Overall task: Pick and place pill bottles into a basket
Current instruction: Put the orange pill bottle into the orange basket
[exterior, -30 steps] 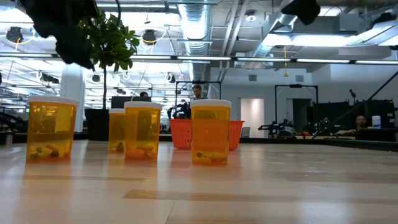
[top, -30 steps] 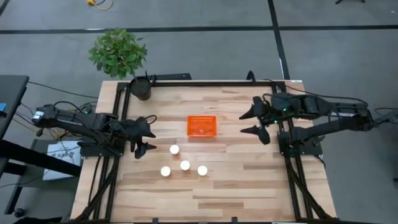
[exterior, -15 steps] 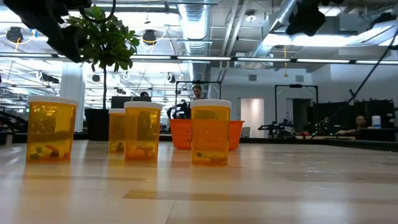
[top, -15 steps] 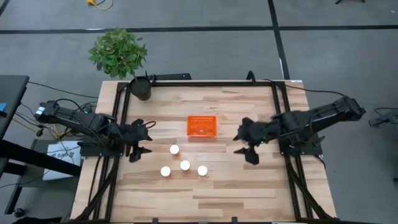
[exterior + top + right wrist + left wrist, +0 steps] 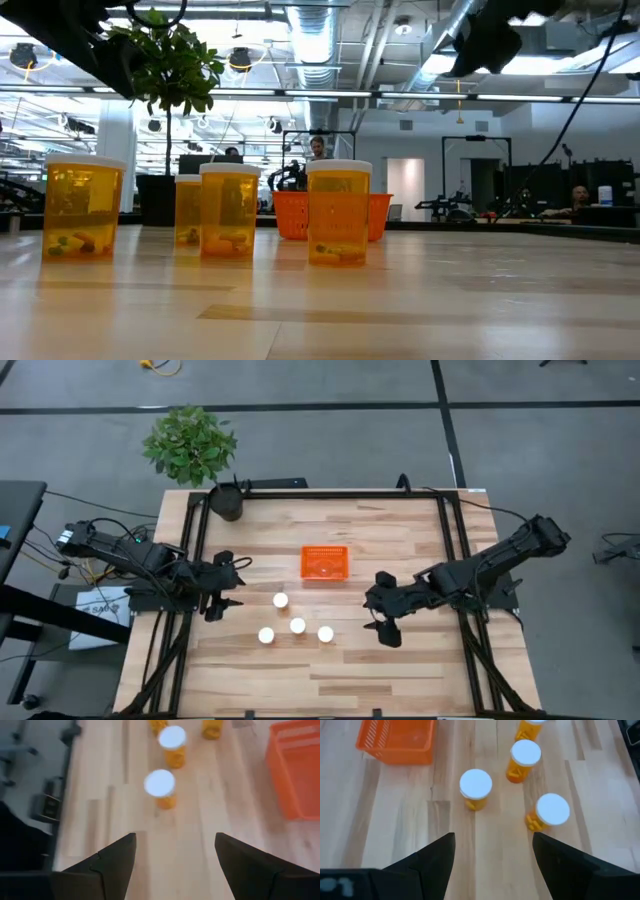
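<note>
Four pill bottles, amber with round white caps, stand upright on the wooden table: one (image 5: pixel 280 600) farther back and three in a row (image 5: pixel 266 635), (image 5: pixel 298 625), (image 5: pixel 326 633). The orange basket (image 5: pixel 325 563) sits on the table beyond them. My left gripper (image 5: pixel 226 588) hovers open to the left of the bottles. In the left wrist view its fingers (image 5: pixel 492 845) point toward the nearest bottle (image 5: pixel 475 787). My right gripper (image 5: pixel 378 613) hovers open to the right of the bottles. In the right wrist view the nearest bottle (image 5: pixel 161 787) lies ahead of it (image 5: pixel 175 845).
A dark plant pot (image 5: pixel 227 503) with a leafy plant (image 5: pixel 190 445) stands at the table's far left corner. A black frame (image 5: pixel 340 491) runs along the table's far edge and sides. Bare wood lies near the front edge (image 5: pixel 330 680).
My right gripper has swung from the table's far right toward the left and the near edge, sinking as it came toward the bottles, and stayed open. My left gripper has rolled a little about its own line and hardly shifted. The bottles and the basket have not moved.
</note>
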Controlling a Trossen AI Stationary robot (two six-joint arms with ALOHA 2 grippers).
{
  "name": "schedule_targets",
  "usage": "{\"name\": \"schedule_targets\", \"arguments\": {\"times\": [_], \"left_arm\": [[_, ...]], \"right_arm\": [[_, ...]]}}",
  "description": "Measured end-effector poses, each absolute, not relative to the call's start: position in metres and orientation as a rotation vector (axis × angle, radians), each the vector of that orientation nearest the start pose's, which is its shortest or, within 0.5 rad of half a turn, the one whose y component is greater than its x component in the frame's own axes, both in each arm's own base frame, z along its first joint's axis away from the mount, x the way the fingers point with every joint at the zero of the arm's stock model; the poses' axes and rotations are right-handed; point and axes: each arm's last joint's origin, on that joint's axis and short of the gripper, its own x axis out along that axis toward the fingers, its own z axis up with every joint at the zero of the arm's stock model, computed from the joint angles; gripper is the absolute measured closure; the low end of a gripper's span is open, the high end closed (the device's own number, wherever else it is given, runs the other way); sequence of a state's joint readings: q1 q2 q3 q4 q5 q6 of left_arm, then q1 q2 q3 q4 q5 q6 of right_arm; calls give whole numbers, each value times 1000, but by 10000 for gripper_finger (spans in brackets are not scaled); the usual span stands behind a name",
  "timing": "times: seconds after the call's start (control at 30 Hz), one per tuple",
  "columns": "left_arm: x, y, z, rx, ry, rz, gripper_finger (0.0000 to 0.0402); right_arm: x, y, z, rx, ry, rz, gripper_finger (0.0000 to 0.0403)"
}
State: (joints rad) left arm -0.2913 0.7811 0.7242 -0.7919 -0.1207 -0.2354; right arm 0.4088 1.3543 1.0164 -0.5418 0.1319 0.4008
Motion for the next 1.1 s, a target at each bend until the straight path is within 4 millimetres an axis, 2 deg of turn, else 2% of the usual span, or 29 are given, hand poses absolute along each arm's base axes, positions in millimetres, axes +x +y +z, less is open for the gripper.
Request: {"name": "schedule_targets", "arguments": {"times": [0.2, 0.5, 0.73, 1.0, 1.1], "left_arm": [[139, -38, 263, -16, 842, -76, 145], [139, -38, 263, -18, 842, -75, 145], [139, -38, 263, -7, 842, -80, 145], [139, -38, 263, -4, 842, -84, 145], [139, -38, 263, -3, 842, -85, 145]], "right_arm": [[264, 116, 243, 18, 915, 50, 137], [280, 138, 219, -8, 893, 63, 137], [298, 146, 210, 32, 791, 80, 137], [308, 150, 194, 21, 787, 77, 137], [310, 153, 194, 29, 767, 85, 137]]}}
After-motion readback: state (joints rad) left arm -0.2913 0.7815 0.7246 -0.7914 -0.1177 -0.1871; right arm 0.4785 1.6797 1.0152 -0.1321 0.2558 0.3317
